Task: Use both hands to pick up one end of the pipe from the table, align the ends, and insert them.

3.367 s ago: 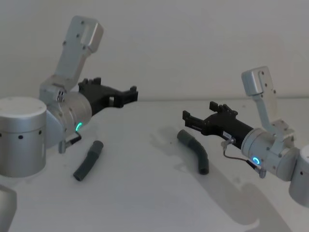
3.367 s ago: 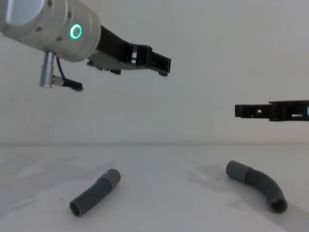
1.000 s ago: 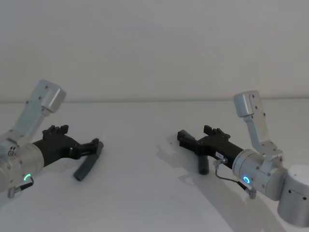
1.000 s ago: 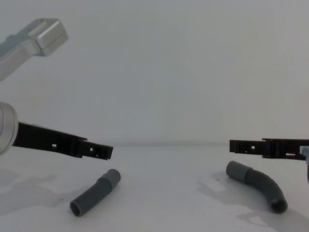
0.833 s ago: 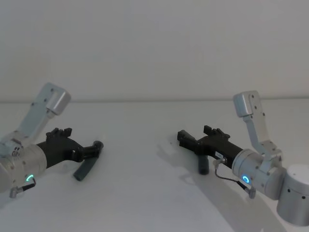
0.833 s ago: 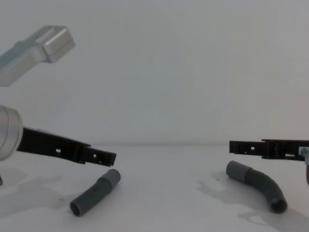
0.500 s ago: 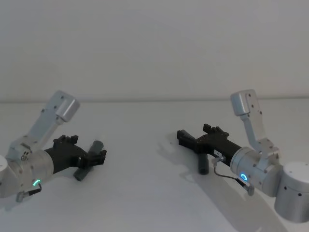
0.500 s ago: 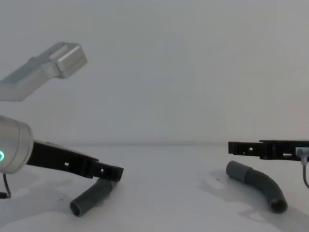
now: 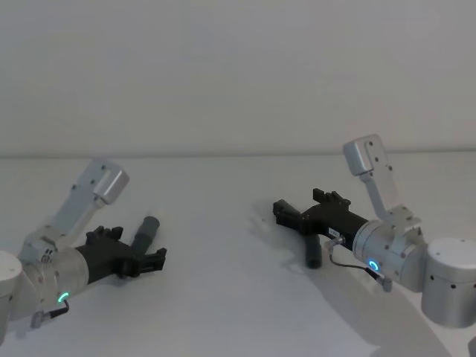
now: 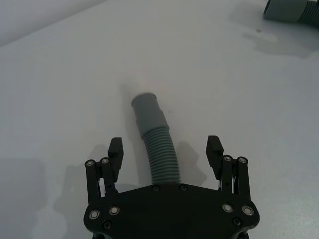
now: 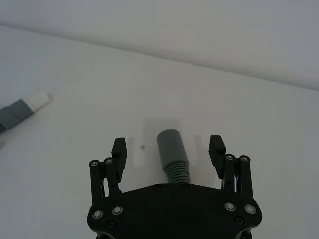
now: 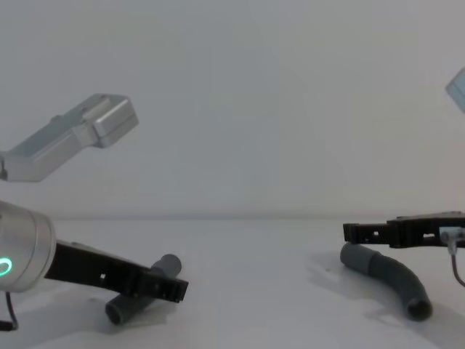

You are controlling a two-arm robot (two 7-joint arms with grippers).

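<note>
Grasp step in hand: left claw (image 10: pixel 165 149) spread astride the short pipe piece (image 10: pixel 149 119), right claw (image 11: pixel 168 147) spread astride the curved piece (image 12: pixel 385 273), both pieces lying well apart on the counter (image 9: pixel 223 297); next, we judge, both claws must close, then lift.

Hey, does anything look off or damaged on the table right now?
Nothing stands out. The short pipe piece and the curved pipe piece lie flat on the table, apart and intact. The left claw is open astride the short one, the right claw open astride the curved one's cuff.
</note>
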